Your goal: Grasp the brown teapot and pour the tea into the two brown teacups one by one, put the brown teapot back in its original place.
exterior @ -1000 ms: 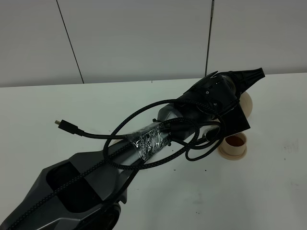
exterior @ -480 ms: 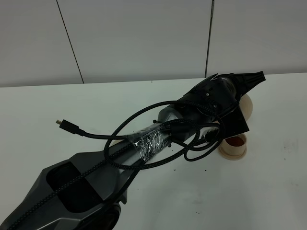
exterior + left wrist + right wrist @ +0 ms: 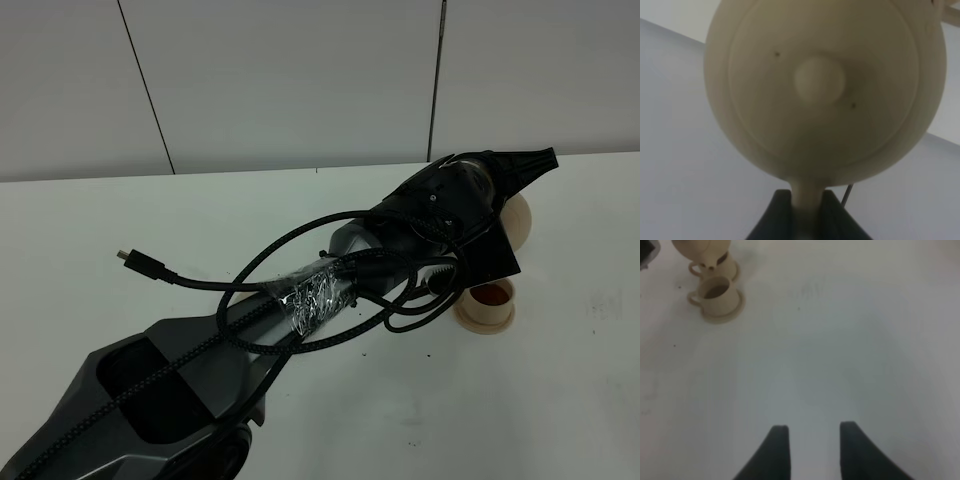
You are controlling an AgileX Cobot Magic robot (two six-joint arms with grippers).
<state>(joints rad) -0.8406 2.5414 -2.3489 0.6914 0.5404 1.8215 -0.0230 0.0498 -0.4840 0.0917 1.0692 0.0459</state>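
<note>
Brown teapot [image 3: 820,85] clamped by its handle in left gripper [image 3: 808,202], body just beyond it, right gripper [image 3: 812,435] seen parted.

Flat, even light; wrist views soft
Overhead view is crisp, white bench [image 3: 100,215] bright with faint shadows; brown teapot [image 3: 820,90] looms blurred and dim in the left wrist view; right wrist view hazy, pale.

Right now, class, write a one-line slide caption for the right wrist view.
Right gripper open above the table; beyond it, the teapot tips over the far cup beside a filled cup.
</note>
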